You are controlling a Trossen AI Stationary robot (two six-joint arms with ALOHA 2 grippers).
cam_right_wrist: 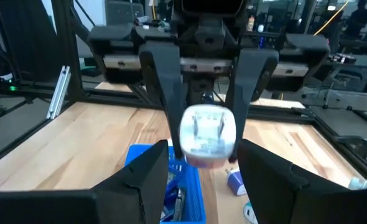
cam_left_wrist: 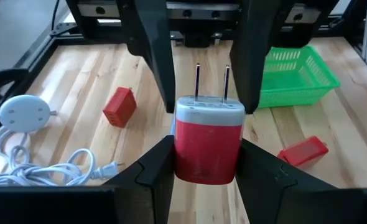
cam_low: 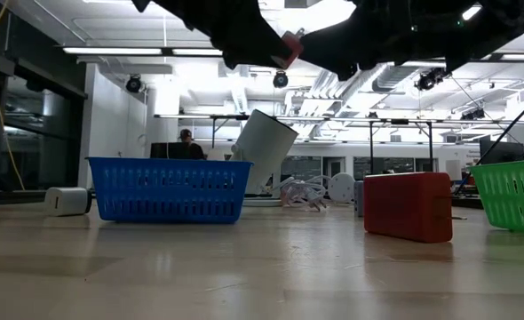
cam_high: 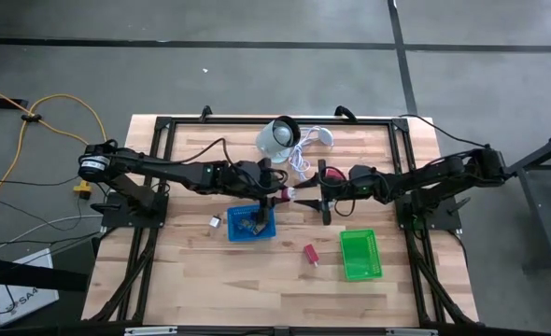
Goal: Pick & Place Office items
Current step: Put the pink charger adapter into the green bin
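A red charger plug (cam_left_wrist: 207, 146) with a white end and two metal prongs hangs above the table near the blue basket's (cam_high: 252, 225) far right corner. My left gripper (cam_high: 280, 194) is shut on it. My right gripper (cam_high: 311, 193) faces it from the table's right and is open. Its fingers (cam_left_wrist: 160, 68) stand on either side of the plug's white pronged end (cam_right_wrist: 207, 132); I cannot tell whether they touch it. Two red blocks (cam_left_wrist: 119, 106) (cam_left_wrist: 303, 151) lie flat on the table. My left gripper pinches the plug's red body (cam_left_wrist: 182, 155) between its two fingers, one on each side. The fingers come from the table's left, slanting a little downward. The plug is lifted clear of the table, and its prongs (cam_left_wrist: 211, 81) point toward the table's right.
The blue basket holds several small pieces. A green basket (cam_high: 360, 254) stands at the near right, with a red block (cam_high: 310, 254) to its left. A white round device (cam_high: 280, 137) with its cable (cam_left_wrist: 53, 171) lies at the far side. A small pale piece (cam_high: 216, 222) lies left of the blue basket.
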